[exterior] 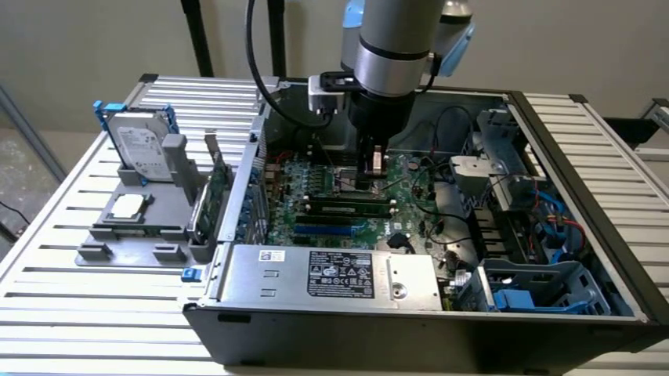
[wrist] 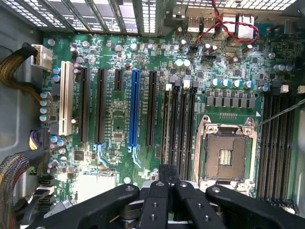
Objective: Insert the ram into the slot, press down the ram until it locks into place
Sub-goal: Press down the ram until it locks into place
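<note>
My hand point(exterior: 374, 178) hangs inside the open computer case point(exterior: 439, 333), which stands on the slatted bench point(exterior: 63, 313), nearer the bench's edge on the exterior view's right. My fingers are drawn together with no gap I can make out between the tips, and I see nothing gripped between them.

In the wrist view my hand point(wrist: 167, 174) is above one end of a group of four long black memory sockets point(wrist: 178, 124). They run side by side on the motherboard point(wrist: 119, 129), between the open processor socket point(wrist: 224, 152) and a shorter black socket. Beyond that shorter socket lies the blue socket point(wrist: 135, 107).

The ram point(exterior: 350, 206) is not in my grip. In the exterior view it lies lengthwise in the slot point(exterior: 345, 212), one of that group, just beside the processor socket and parallel to the blue socket point(exterior: 326, 229). It looks level from end to end. I cannot tell whether the end clips have closed on it, nor whether my fingertips touch its top edge or hang just above it.

A silver power-supply box point(exterior: 324, 274) with a printed label sits along the case's front wall. On the bench beside the case, toward the edge on the exterior view's left, a grey tray point(exterior: 115, 235) carries a hard drive point(exterior: 141, 145) standing on edge and a processor chip point(exterior: 128, 206) lying flat. A green card point(exterior: 215, 196) stands upright between the tray and the case wall.
</note>
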Robot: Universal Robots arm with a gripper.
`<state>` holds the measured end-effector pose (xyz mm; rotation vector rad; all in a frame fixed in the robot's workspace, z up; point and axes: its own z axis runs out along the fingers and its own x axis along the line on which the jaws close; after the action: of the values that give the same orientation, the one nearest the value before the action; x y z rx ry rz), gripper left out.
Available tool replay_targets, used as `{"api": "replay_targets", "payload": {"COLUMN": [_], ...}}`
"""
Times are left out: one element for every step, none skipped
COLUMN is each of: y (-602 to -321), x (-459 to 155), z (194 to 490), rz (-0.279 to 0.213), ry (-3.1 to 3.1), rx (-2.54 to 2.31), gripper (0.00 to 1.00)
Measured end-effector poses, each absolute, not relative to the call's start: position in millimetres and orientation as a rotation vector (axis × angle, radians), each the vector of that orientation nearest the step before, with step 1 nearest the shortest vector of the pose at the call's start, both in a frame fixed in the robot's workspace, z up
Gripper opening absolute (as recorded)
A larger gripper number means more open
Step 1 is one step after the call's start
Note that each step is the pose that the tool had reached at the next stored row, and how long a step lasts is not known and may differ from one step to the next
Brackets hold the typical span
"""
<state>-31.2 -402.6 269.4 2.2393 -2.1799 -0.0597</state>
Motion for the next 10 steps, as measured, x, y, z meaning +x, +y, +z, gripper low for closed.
{"api": "replay_targets", "payload": {"y": [-402.6, -402.6, -402.6, -402.6, -402.6, -402.6, -402.6, -402.6, -402.6, -402.6], "x": [-31.2, -31.2, -31.2, -31.2, -31.2, -31.2, -31.2, -31.2, -31.2, -31.2], "z": [269.4, 269.4, 269.4, 269.4, 269.4, 269.4, 269.4, 269.4, 269.4, 269.4], "rz": [-0.060, -0.060, -0.060, -0.060, -0.060, -0.060, -0.060, -0.060, -0.060, -0.060], "ry": [-2.180, -2.180, -2.180, -2.180, -2.180, -2.180, -2.180, -2.180, -2.180, -2.180], "rx": [2.239, 2.239, 2.239, 2.239, 2.239, 2.239, 2.239, 2.239, 2.239, 2.239], "gripper": [0.11, 0.11, 0.11, 0.11, 0.11, 0.11, 0.11, 0.11, 0.11, 0.11]}}
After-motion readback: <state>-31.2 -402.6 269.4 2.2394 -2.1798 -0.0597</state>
